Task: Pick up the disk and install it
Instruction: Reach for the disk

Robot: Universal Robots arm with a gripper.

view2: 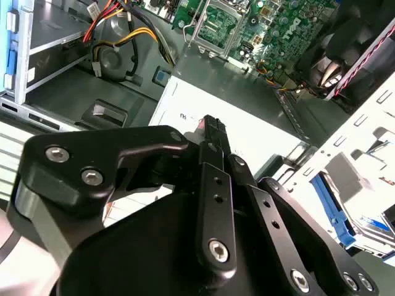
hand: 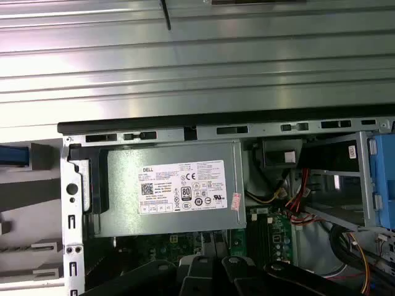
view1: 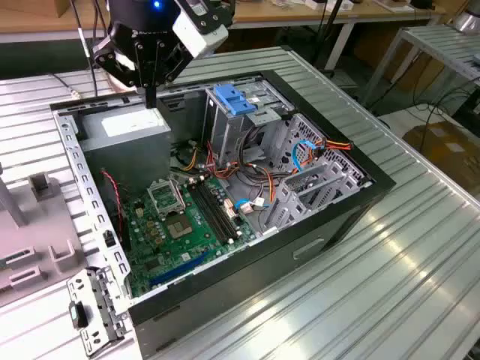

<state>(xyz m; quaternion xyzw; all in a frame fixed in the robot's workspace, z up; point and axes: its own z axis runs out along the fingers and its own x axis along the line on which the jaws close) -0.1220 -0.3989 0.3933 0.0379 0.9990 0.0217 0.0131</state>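
Right now my jaws sit pinched shut on nothing, just above the grey power supply (view1: 127, 124) in the open case (view1: 247, 281), upper left of the exterior view

Jaws above power supply (view1: 127, 126) inside case (view1: 339, 223)

We see a green motherboard (view1: 180, 225), black-slotted, inside the black case (view1: 247, 281) — its grey power-supply box (hand: 123, 203) wears a white sticker (hand: 182, 187) with black print. We note a blue handle (view1: 234, 99) on the bare-metal drive cage (view1: 271, 112), red, orange and yellow cables (view1: 334, 144), a black gripper (view1: 150, 101), and a silver table (view1: 405, 270) ribbed in stripes
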